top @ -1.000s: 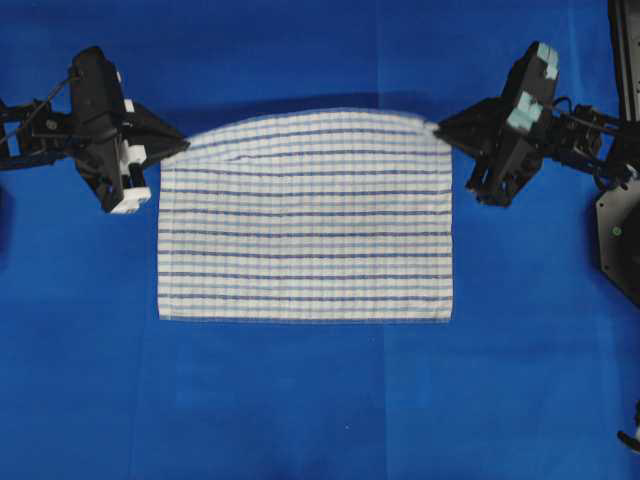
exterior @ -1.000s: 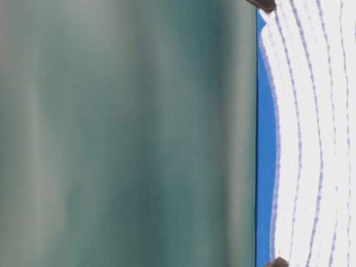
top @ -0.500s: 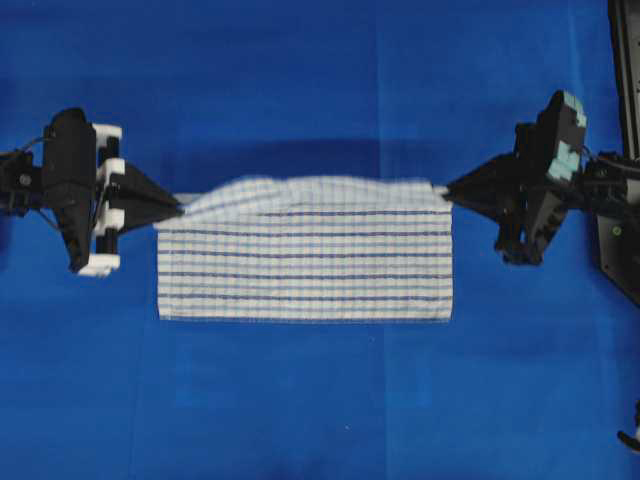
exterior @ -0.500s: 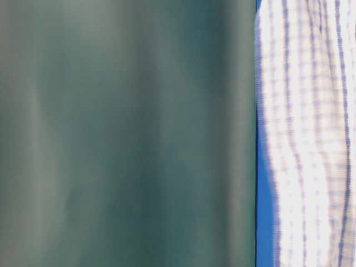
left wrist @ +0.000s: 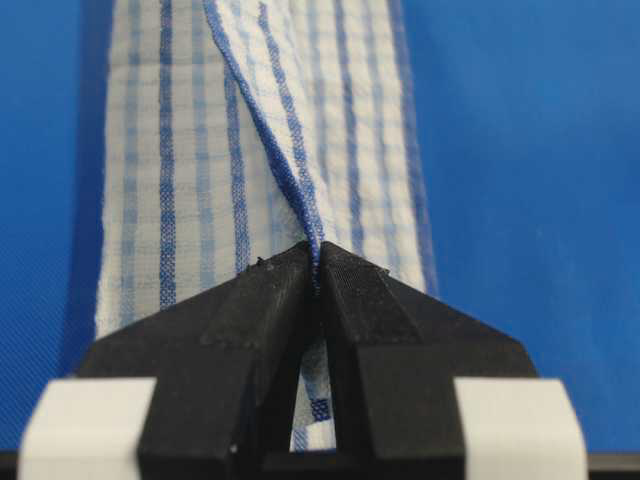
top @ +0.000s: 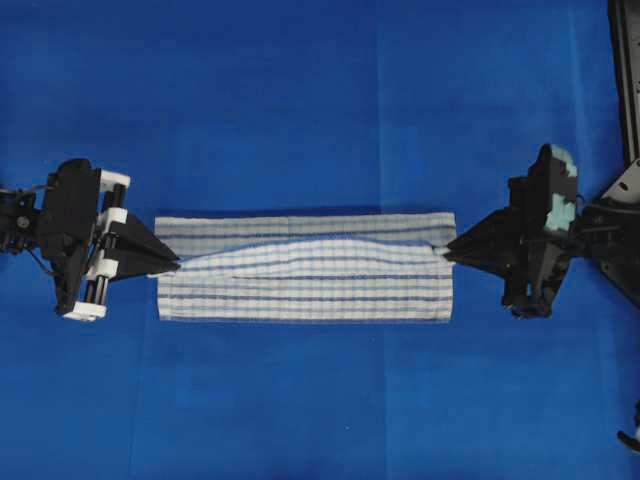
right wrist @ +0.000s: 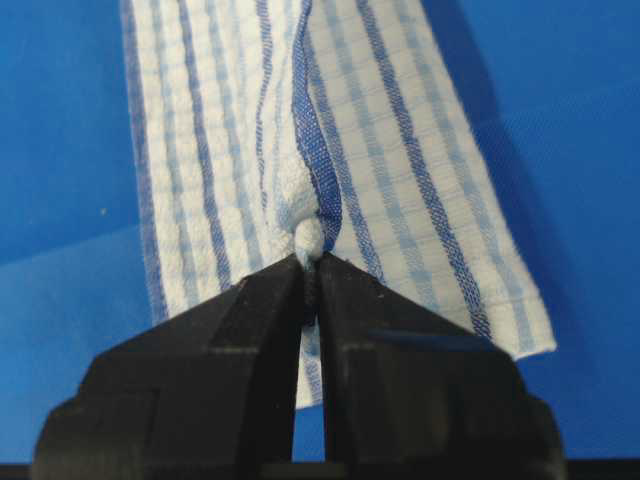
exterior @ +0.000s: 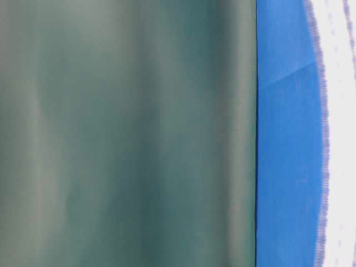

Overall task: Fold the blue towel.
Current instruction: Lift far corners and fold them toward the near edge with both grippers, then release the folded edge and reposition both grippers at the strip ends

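Note:
The blue towel (top: 305, 268), white with thin blue stripes, lies across the middle of the blue table cover as a low wide band, its far edge carried over toward the near edge. My left gripper (top: 176, 264) is shut on the towel's left corner, and my right gripper (top: 446, 250) is shut on the right corner. In the left wrist view the cloth edge (left wrist: 290, 150) runs up out of the closed tips of the left gripper (left wrist: 318, 258). In the right wrist view a small knot of cloth (right wrist: 308, 236) bulges from the tips of the right gripper (right wrist: 311, 262). The table-level view shows only a blurred strip of towel (exterior: 340, 133).
The plain blue table cover (top: 320, 100) spreads on all sides of the towel. A black arm mount (top: 625, 70) stands along the right edge. A blurred grey-green surface (exterior: 128, 133) fills most of the table-level view.
Both grippers have moved toward the near side with the towel's far corners held, drawing the far edge over the cloth. The visible towel has shrunk from a deeper rectangle to a narrow band.

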### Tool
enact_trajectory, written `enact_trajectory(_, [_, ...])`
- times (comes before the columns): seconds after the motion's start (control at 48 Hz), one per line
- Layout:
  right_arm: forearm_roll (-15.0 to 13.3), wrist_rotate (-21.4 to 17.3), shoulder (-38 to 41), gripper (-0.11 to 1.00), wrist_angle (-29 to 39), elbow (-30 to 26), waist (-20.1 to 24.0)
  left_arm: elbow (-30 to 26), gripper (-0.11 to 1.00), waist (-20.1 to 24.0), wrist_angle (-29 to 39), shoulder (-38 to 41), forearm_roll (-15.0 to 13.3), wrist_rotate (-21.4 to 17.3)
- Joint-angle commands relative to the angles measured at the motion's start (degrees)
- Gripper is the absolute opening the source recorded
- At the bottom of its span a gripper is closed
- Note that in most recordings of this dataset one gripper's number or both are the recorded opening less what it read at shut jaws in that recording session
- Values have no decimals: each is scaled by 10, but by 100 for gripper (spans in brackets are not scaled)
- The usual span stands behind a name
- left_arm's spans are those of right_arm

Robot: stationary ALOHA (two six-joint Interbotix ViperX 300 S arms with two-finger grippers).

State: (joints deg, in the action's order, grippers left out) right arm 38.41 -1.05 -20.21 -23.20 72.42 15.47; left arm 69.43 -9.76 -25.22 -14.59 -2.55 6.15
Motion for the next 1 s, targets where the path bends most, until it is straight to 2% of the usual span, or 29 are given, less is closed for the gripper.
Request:
enact_trajectory(0.0, [17,1,21,0,-15,-16,17,-10,4,-7,-4,9,-1,3])
enact_trajectory(0.125, [33,2,50,0,-15,-23,29,-15,4,-13,-5,21,-1,10])
enact_trajectory(0.292, [36,2,73,4,-17,-32,40,-24,4,-14,-5,36,-1,11])
enact_trajectory(0.354, [36,2,76,8,-16,-36,45,-27,4,-15,-4,42,-1,11])
enact_trajectory(0.458, [36,2,78,23,-14,-38,57,-34,7,-21,-1,51,-1,11])
enact_trajectory(0.542, [36,2,78,44,-14,-39,69,-41,22,-33,4,55,-2,11])
enact_trajectory(0.646, [36,3,78,74,-14,-40,96,-50,54,-56,4,57,-1,11])
enact_trajectory(0.687, [36,3,78,82,-15,-40,104,-54,66,-68,4,57,-1,13])
enact_trajectory(0.75, [36,4,78,84,-16,-40,111,-56,81,-81,4,56,-1,14])
enact_trajectory(0.792, [36,4,78,81,-16,-41,112,-55,85,-85,4,54,-1,15])
enact_trajectory(0.979, [35,13,76,79,-19,-41,112,-49,82,-83,12,46,-1,21])
